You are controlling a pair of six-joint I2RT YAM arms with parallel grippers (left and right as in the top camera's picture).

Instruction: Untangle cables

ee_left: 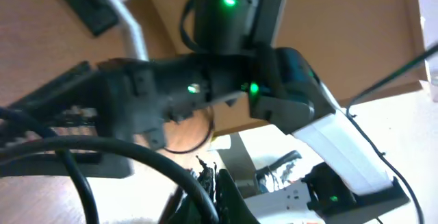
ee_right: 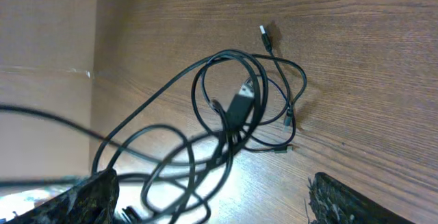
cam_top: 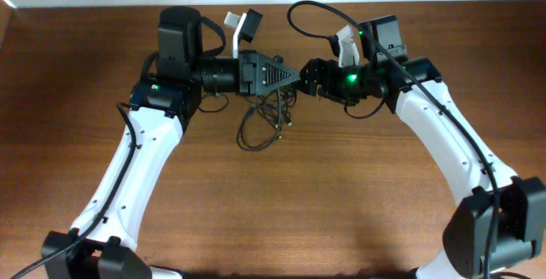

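Note:
The cables [cam_top: 263,119] are thin black cords in a loose tangle on the wooden table, just below where the two grippers meet. My left gripper [cam_top: 296,75] points right and is shut. A black cord runs up to its closed tips [ee_left: 213,176], so it seems to hold a strand. My right gripper [cam_top: 309,73] faces it, open. In the right wrist view the cables [ee_right: 233,107] loop between and beyond my wide-apart fingers [ee_right: 89,196]. Some strands rise blurred toward the camera. A small silvery plug [ee_right: 265,35] lies flat on the wood.
The tabletop [cam_top: 358,194] stretches toward the near edge. Two white brackets [cam_top: 241,21] are mounted on the wrists. The right arm's wrist [ee_left: 274,80] fills the left wrist view at close range. Robot wiring arcs over the right arm [cam_top: 311,10].

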